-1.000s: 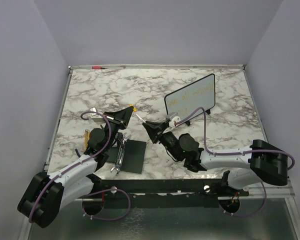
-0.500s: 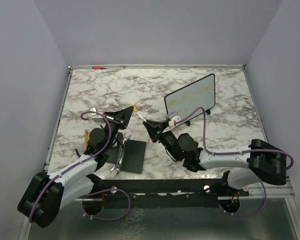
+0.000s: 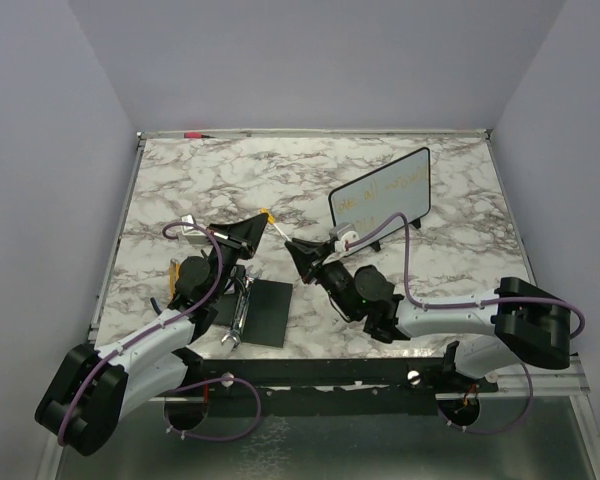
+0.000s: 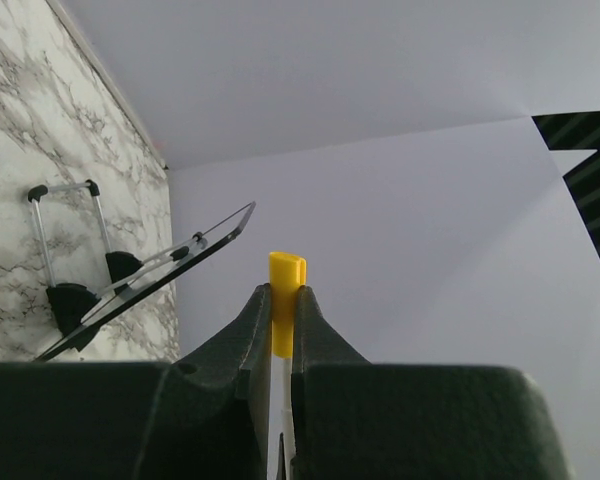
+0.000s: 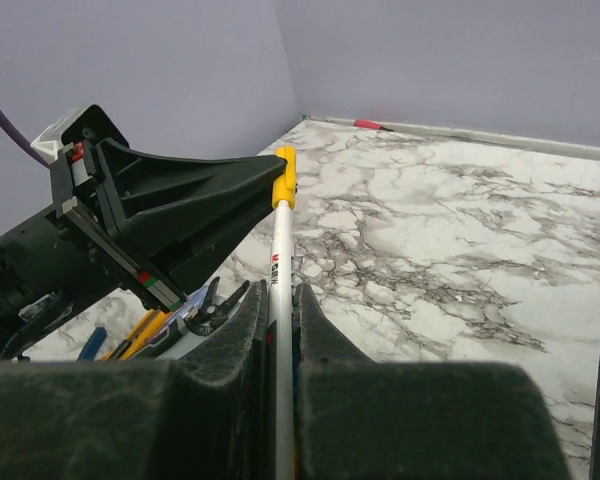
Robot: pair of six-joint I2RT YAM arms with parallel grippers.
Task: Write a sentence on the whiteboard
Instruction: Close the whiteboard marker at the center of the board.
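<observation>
Two lines of the sentence (image 3: pixel 380 188) are being shown on the whiteboard (image 3: pixel 410 200), far right on the surface (image 3: pixel 230 170), seemingly complete though too small to read. The marker (image 5: pixel 280 220) is being gripped by the right tool (image 5: pixel 278 292), its cap (image 4: pixel 286 265) by the left tool (image 4: pixel 285 292), with capping likely left

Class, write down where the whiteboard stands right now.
In the top view the whiteboard stands propped on the far-right part of the table, beyond and to the right of the right tool, which grips the marker.
</observation>
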